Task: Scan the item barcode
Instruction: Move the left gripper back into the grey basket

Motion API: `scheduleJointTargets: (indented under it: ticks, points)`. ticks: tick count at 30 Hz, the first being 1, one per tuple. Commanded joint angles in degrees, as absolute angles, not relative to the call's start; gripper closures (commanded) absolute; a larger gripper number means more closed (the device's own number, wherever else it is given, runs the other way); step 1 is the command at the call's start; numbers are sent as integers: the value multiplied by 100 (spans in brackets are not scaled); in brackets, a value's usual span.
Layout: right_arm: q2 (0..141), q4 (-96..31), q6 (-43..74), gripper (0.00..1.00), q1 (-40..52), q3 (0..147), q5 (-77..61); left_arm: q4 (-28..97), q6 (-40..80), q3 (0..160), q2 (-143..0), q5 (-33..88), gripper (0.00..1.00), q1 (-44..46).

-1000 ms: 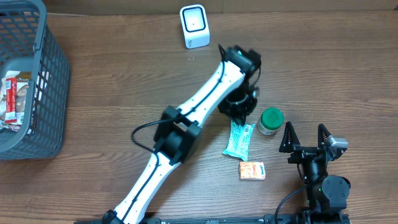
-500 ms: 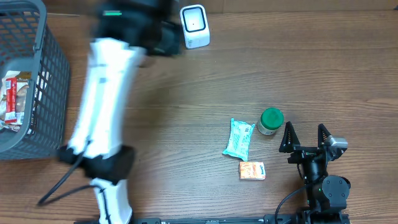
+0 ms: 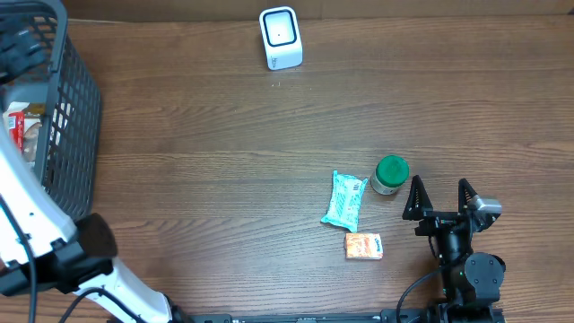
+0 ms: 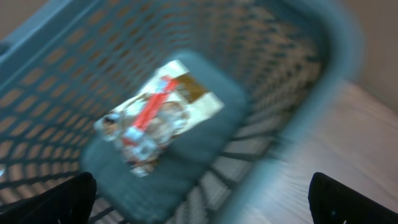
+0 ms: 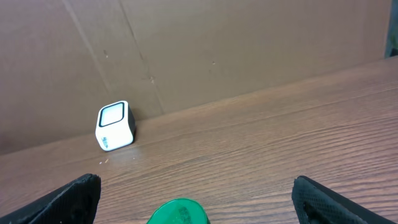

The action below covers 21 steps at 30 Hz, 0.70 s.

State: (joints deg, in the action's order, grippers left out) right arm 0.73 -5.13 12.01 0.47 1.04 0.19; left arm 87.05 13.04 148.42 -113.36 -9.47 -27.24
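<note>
My left gripper (image 3: pixel 20 49) hangs blurred over the grey basket (image 3: pixel 79 108) at the table's left edge. In the left wrist view the left gripper (image 4: pixel 200 186) is open with nothing between its fingers. Below it a red and white snack packet (image 4: pixel 155 115) lies on the basket floor. The white scanner (image 3: pixel 281 38) stands at the back of the table. A teal packet (image 3: pixel 345 201), a green-lidded jar (image 3: pixel 391 174) and a small orange box (image 3: pixel 364 246) lie on the table. My right gripper (image 3: pixel 441 199) rests open beside the jar, its wrist view showing the green lid (image 5: pixel 180 213).
The basket rim (image 4: pixel 323 106) runs across the left wrist view with bare wood beyond it. A brown wall stands behind the scanner (image 5: pixel 115 126). The left arm's white link (image 3: pixel 31 211) reaches along the table's left side.
The left arm has swung from the teal packet at the right across to the basket at the left, and its jaws have opened. The teal packet stays on the table. The right arm has not moved.
</note>
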Motion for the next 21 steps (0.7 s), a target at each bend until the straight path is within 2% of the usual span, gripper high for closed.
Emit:
scheduleJointTargets:
  ticks: [1, 9, 21]
  points:
    - [16, -475, 1223, 0, 36, 45, -8, 8799, 891, 14859, -11793, -1050, 0, -3105]
    - [16, -478, 1223, 0, 36, 45, -8, 9048, 720, 14859, -13023, -867, 0, -3680]
    - [16, -475, 1223, 0, 34, 45, -8, 8984, 123, 14859, -14529, -781, 0, -3747]
